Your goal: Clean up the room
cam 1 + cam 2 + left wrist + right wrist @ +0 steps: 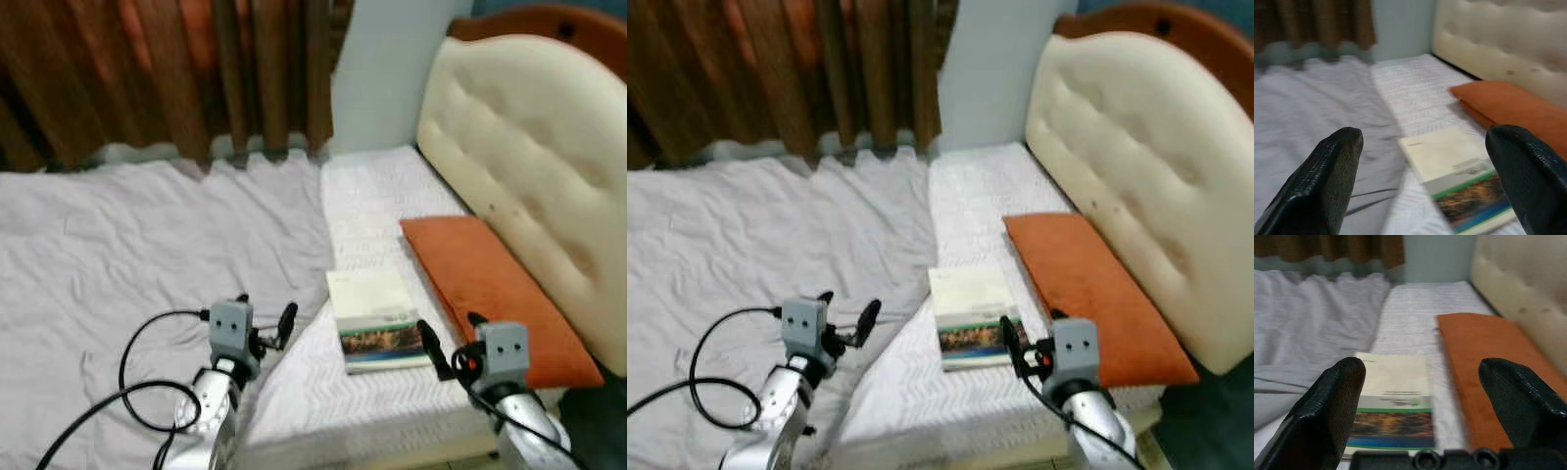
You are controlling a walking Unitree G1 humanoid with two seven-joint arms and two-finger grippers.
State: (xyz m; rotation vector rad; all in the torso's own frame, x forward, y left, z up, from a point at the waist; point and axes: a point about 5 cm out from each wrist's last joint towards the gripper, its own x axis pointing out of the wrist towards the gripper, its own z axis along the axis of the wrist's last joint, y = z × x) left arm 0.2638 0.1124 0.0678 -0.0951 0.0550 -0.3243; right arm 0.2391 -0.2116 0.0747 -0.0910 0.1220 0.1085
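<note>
Book (pixel 374 319) flat on white mattress strip (pixel 382 196), just beside orange pillow (pixel 490 284); long axis running away from robot, picture end nearest. Right gripper (pixel 449 345) wide open, empty, just beside book's near right corner. Left gripper (pixel 265 318) also spread, empty, farther off over grey sheet (pixel 118 255). Right arm judged nearer.

Both silver arms raised forward, low in the head views. Left end effector (pixel 265 321) fingers spread wide, holding nothing. Right end effector (pixel 451 343) likewise spread, fingertips (pixel 1334 401) well apart, nothing between. Black cable looping off left wrist.
</note>
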